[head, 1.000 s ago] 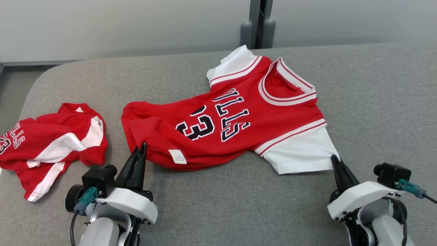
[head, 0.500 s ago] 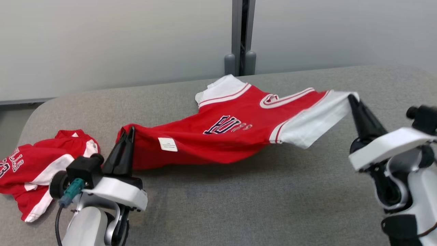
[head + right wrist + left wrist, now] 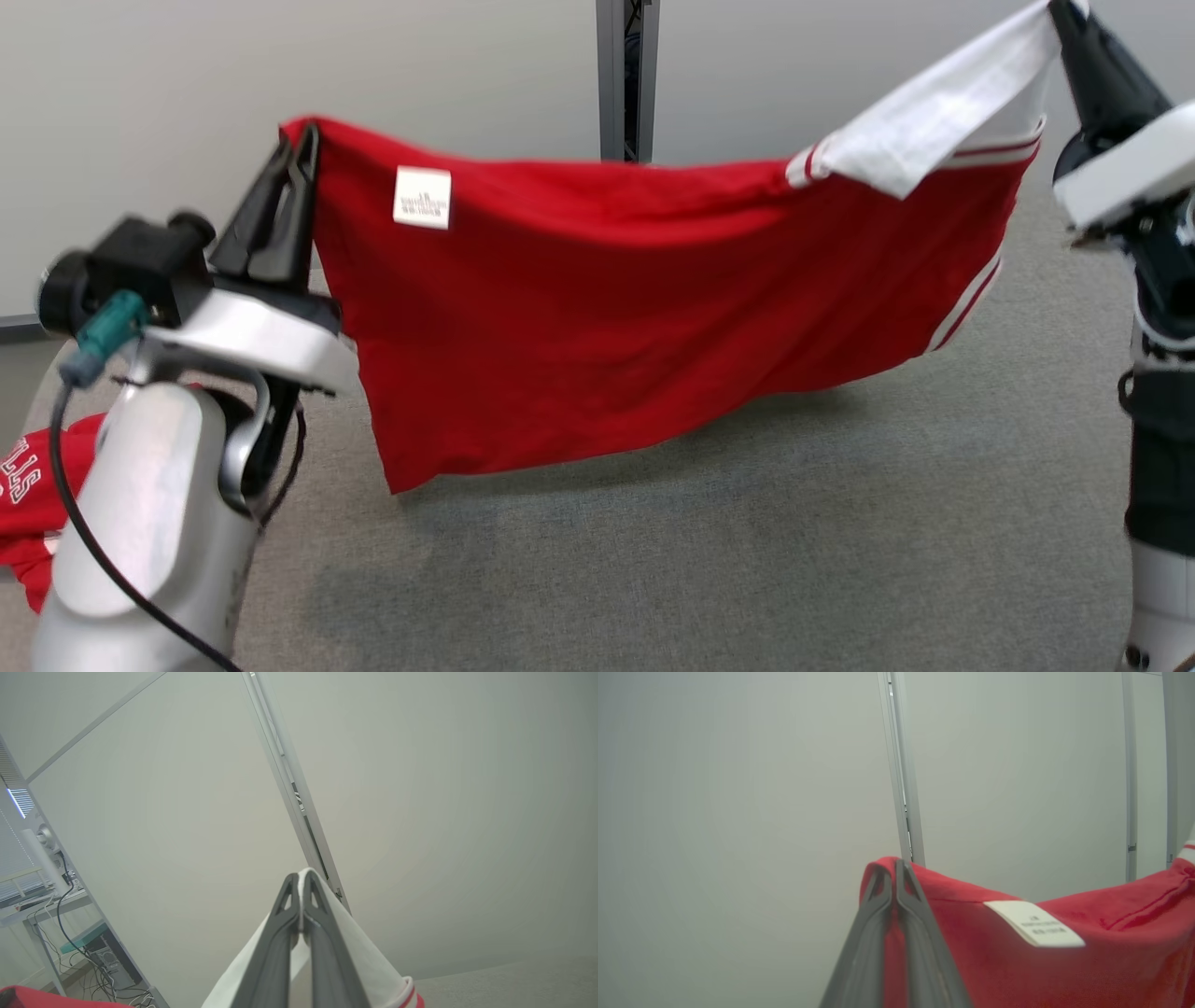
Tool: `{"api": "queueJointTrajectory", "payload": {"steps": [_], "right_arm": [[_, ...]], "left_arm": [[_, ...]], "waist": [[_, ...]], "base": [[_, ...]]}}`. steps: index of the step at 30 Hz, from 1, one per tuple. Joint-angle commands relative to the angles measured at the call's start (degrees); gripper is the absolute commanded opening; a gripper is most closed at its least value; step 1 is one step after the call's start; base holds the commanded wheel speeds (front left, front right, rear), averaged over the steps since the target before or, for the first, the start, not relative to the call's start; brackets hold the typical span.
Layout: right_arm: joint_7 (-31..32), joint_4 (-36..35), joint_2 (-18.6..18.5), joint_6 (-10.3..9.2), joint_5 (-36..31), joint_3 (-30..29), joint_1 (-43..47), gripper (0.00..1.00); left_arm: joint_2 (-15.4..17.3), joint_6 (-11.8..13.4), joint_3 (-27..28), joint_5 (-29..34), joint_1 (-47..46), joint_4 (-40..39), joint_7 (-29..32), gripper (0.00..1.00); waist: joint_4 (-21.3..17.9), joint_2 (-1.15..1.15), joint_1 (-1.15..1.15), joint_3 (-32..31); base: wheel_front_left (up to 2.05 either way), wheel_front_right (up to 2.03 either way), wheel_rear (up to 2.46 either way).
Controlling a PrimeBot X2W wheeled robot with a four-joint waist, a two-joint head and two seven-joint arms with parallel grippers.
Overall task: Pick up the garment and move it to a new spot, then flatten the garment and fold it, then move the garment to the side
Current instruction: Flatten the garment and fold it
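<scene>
The garment (image 3: pixel 597 317) is hanging stretched over the grey table (image 3: pixel 747 560), the left gripper (image 3: pixel 299 145) and right gripper (image 3: pixel 1060 11) clamping its ends; carrying it level and taut is looking wisest.

Counter (image 3: pixel 709 560), near half: open grey surface, passable from arm to arm.
Red garment (image 3: pixel 607 317): stretched like a curtain between left gripper (image 3: pixel 299 135) and right gripper (image 3: pixel 1062 11), both pinched on it; bars the far half, its hem seemingly off the surface.
Second red garment (image 3: pixel 23 485): heaped at left edge, beside left arm (image 3: pixel 149 485).
Post (image 3: pixel 627 75): behind, at wall (image 3: pixel 280 56).
</scene>
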Motion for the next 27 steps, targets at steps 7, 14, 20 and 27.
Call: {"api": "queueJointTrajectory", "payload": {"steps": [7,14,20,27], "right_arm": [[2.0,6.8,1.0,0.0,-2.4,-3.2,-12.2,0.0],[1.9,11.6,1.6,0.0,-3.4,-4.9,-17.2,0.0],[1.8,14.2,1.7,0.0,-1.5,-7.7,-18.5,0.0],[0.9,18.9,1.8,0.01,4.2,-10.5,-20.0,0.0]], "left_arm": [[1.1,-0.8,0.1,-0.5,-9.9,2.4,1.3,0.0],[0.6,-1.1,0.9,-2.9,-12.0,3.7,1.9,0.0],[-0.2,-0.9,1.8,-5.3,-11.1,4.4,2.0,0.0],[-1.2,-0.4,3.1,-7.6,-10.9,4.9,1.6,0.0]], "waist": [[-1.0,0.0,0.0,-0.1],[-1.4,0.0,0.0,-0.2],[-1.5,0.0,0.0,0.0],[-1.4,0.0,0.0,0.5]], "base": [[0.0,0.0,0.0],[0.0,0.0,0.0],[0.0,0.0,0.0],[0.0,0.0,0.0]]}}
